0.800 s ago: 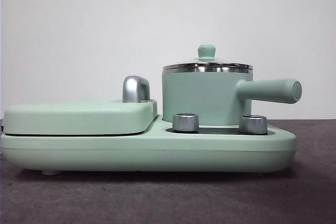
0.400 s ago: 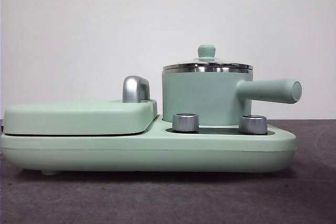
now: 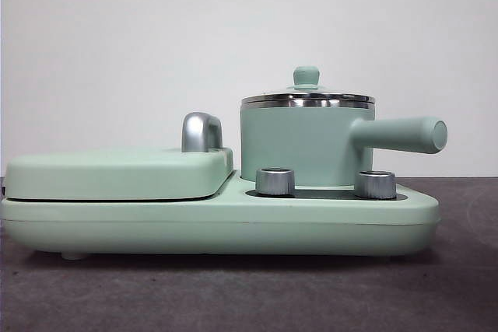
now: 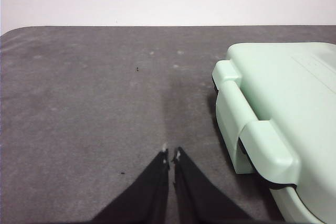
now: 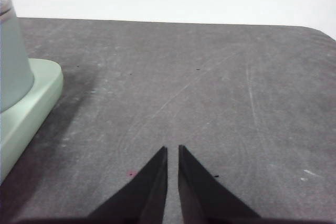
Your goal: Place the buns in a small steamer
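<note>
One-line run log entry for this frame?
steamer: lid on | buns: not visible | left tool: shut, empty | right tool: shut, empty

Brightness: even, soft and fairly bright in all views; the white wall (image 3: 249, 36) is near washed out.
Shadows: a soft dark band under the appliance base (image 3: 218, 227) on the table (image 3: 233, 293).
Glare: highlights on the small steamer (image 3: 307, 141) rim.
Focus: wrist views slightly soft.
</note>
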`<action>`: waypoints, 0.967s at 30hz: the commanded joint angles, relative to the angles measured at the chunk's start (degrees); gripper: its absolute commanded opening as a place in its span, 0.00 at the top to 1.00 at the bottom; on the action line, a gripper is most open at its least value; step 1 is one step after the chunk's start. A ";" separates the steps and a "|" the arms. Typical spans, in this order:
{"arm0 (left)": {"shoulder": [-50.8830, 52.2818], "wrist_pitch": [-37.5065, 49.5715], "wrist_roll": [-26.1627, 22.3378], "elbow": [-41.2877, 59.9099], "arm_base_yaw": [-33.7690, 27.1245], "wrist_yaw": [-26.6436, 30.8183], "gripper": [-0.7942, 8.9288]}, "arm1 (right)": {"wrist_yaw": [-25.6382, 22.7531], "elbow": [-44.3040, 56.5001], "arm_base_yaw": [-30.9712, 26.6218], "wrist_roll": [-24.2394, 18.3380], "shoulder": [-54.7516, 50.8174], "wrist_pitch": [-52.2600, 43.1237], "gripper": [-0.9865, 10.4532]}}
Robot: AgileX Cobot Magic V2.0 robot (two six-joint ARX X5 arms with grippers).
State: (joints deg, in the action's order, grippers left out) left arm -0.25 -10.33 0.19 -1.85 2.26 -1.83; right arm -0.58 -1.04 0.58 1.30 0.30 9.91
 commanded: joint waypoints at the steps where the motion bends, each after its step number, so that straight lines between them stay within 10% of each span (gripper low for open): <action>1: 0.07 -0.37 0.09 1.05 0.00 -0.26 0.90 | 0.61 0.39 0.00 0.70 -0.09 0.11 0.89; 29: 0.07 -0.39 0.09 1.05 0.00 -0.26 0.90 | 0.52 0.37 -0.07 0.68 -0.09 -0.98 0.89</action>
State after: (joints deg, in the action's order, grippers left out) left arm -0.25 -10.33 0.19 -1.85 2.26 -1.85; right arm -0.03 -0.99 0.58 1.34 0.30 9.58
